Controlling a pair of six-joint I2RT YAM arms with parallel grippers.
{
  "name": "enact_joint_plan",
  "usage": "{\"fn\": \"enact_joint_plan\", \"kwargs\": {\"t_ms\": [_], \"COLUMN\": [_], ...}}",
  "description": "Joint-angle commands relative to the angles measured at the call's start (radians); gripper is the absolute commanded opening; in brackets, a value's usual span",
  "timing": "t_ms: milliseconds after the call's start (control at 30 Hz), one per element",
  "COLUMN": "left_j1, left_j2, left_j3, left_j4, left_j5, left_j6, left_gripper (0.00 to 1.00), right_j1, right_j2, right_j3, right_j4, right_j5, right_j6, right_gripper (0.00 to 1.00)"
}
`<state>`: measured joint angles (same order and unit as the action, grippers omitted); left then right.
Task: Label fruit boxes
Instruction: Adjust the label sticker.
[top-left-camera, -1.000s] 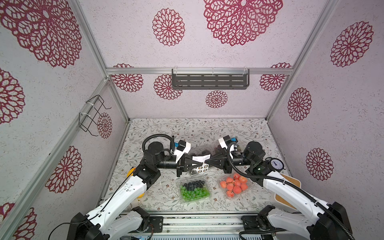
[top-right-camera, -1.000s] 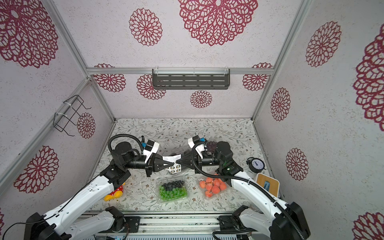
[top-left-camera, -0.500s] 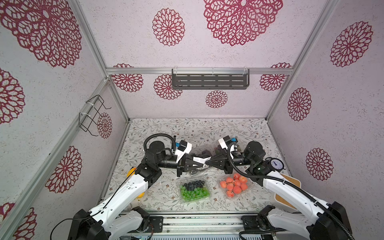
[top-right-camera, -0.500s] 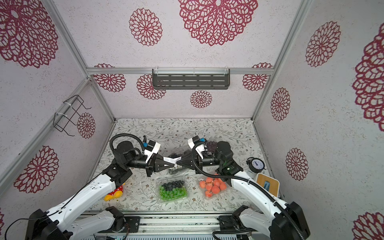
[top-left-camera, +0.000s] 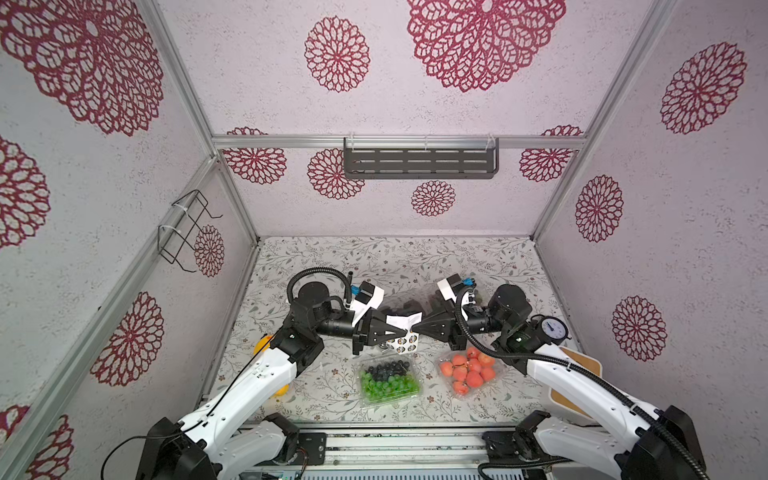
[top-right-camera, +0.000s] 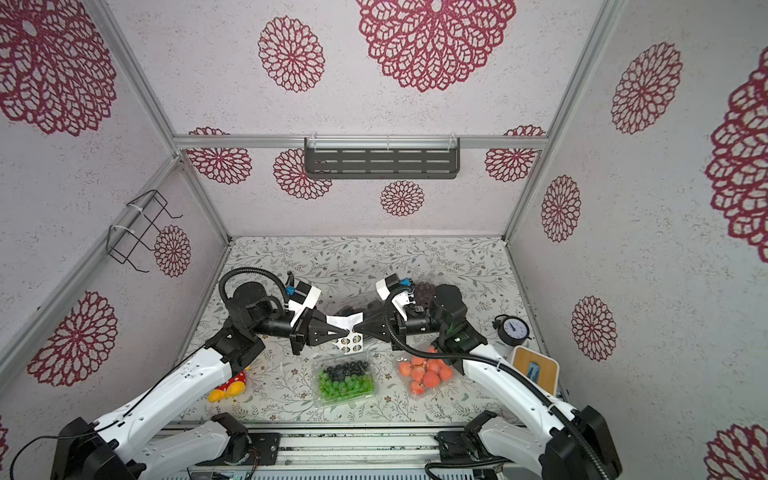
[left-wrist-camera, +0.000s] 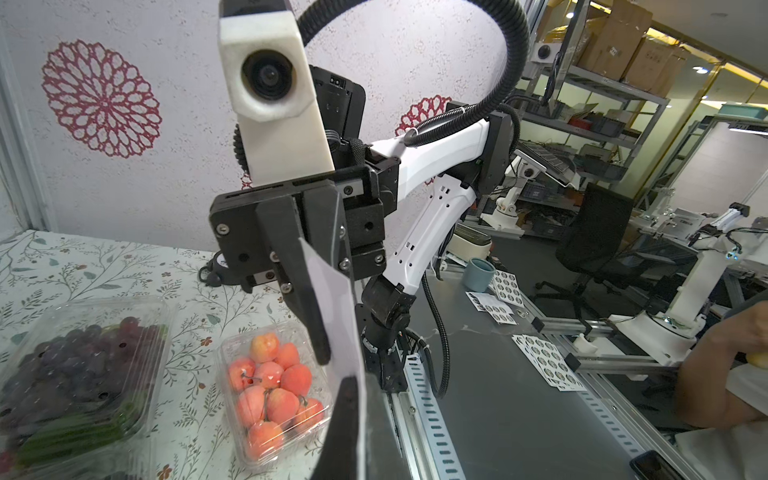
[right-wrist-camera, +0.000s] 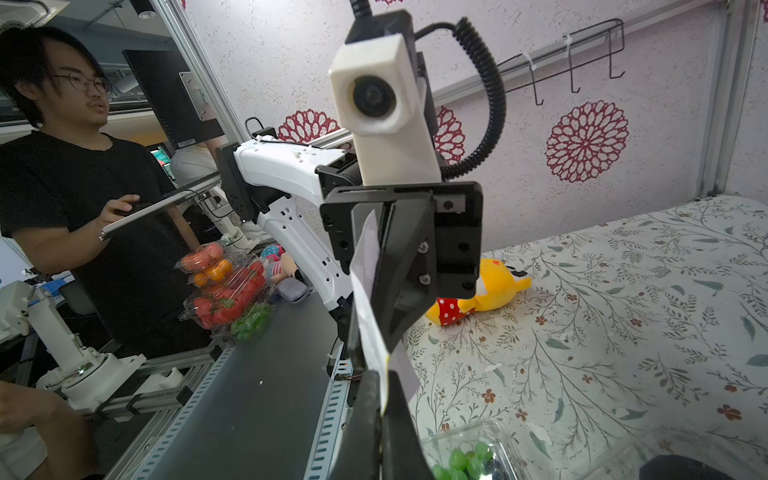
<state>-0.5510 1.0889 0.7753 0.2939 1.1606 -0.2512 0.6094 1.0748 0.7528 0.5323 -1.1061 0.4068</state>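
Table (top-left-camera: 374, 257) is covered in a leaf-and-flower print. The walls are pale with red rosettes, with a slotted shelf (top-left-camera: 419, 162) on the back wall and a wire rack (top-left-camera: 187, 232) on the left wall. In both top views your left gripper (top-left-camera: 402, 331) and right gripper (top-left-camera: 414, 328) meet tip to tip above mid-table. Each is pinched tight on the sticker sheet (top-left-camera: 400, 321) held between them, and round stickers show on the part nearer the front. Green box (top-left-camera: 388, 380) and orange box (top-left-camera: 467, 372) lie near the front edge, close together but apart. Purple box (top-right-camera: 422, 291) and black box (top-right-camera: 359, 308) sit behind the grippers, largely hidden. A dial clock (top-left-camera: 550, 328) stands by the right wall. The plush toy (top-right-camera: 228, 388) is half under the left arm from above and shows only in part from the right wrist. Only the wrist views look out of the cell. The left wrist shows a grey bench with loose sheets (left-wrist-camera: 548, 365). The right wrist shows stacked boxes (right-wrist-camera: 226, 286) and a person (right-wrist-camera: 75, 178) with a tablet.
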Motion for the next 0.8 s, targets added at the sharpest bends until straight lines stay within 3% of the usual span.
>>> {"fn": "enact_joint_plan", "kwargs": {"t_ms": [0, 200, 500, 633, 767], "left_j1": [-0.003, -0.007, -0.011, -0.012, -0.014], "left_j2": [-0.010, 0.007, 0.027, 0.023, 0.024], "left_j3": [0.007, 0.012, 0.022, 0.021, 0.020], "left_j4": [0.005, 0.034, 0.047, 0.064, 0.070], "left_j5": [0.033, 0.055, 0.071, 0.092, 0.105], "left_j6": [0.009, -0.005, -0.014, -0.021, -0.022], "left_gripper": [0.00, 0.00, 0.00, 0.00, 0.00], "right_j1": [-0.003, 0.000, -0.003, -0.005, -0.009], "right_j2": [-0.035, 0.021, 0.008, -0.018, -0.029], "right_j3": [0.009, 0.007, -0.011, -0.010, -0.012], "right_j4": [0.023, 0.140, 0.133, 0.054, 0.028], "right_j5": [0.019, -0.034, -0.052, -0.010, 0.022], "right_j6": [-0.028, 0.058, 0.032, -0.025, -0.045], "right_gripper": [0.01, 0.06, 0.10, 0.23, 0.26]}}
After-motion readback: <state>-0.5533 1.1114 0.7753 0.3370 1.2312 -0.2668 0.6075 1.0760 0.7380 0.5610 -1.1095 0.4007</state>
